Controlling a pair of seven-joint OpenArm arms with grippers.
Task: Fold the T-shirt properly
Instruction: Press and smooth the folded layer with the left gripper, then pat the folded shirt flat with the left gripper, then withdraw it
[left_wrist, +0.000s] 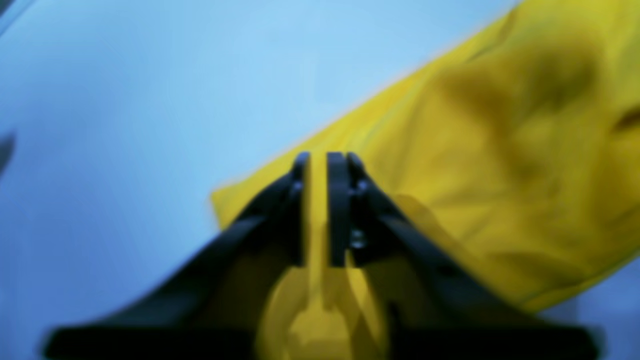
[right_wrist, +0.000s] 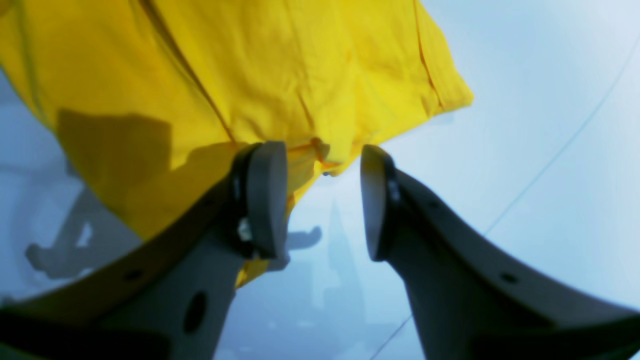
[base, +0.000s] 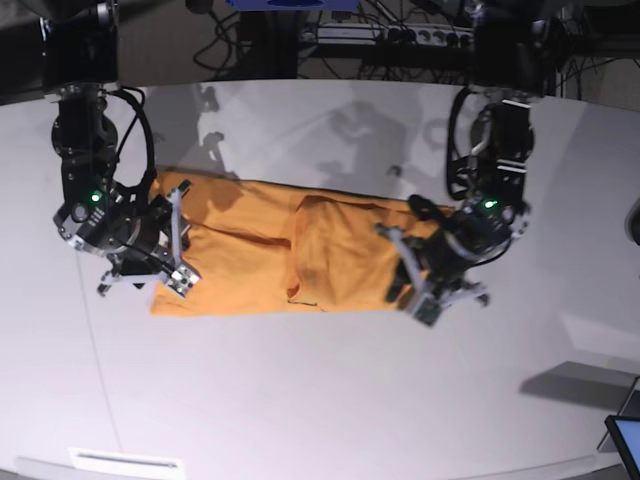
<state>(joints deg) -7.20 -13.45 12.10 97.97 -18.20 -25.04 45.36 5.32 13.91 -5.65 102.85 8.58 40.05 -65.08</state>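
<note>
Cloth is lying stretched across the middle of the pale counter (base: 320, 400): the T-shirt (base: 260, 255), plain orange-yellow, is resting as a long folded band running side to side in the base view, with a raised doubled-over section near its middle. Both arms are reaching down to its two ends.

At the end on the base view's right, the left hand (left_wrist: 318, 210) is over the cloth. In the left wrist view its dark fingers (left_wrist: 340, 210) are standing nearly parallel with only a narrow slit between them, and yellow fabric is showing through that slit and bunching below it. The picture is too blurred to tell whether the fingers are pinching the cloth or merely parted just above it, so I cannot tell the hand's state.

At the other end, the right hand (right_wrist: 322, 200) is standing clearly open in the right wrist view, its two grey pads (right_wrist: 267, 200) well apart with bare counter showing between them. A hemmed corner of the shirt is drooping just above that gap, close to the pad on the view's left, and nothing is being held. Shadows of the arms are falling on the counter beneath.
</note>
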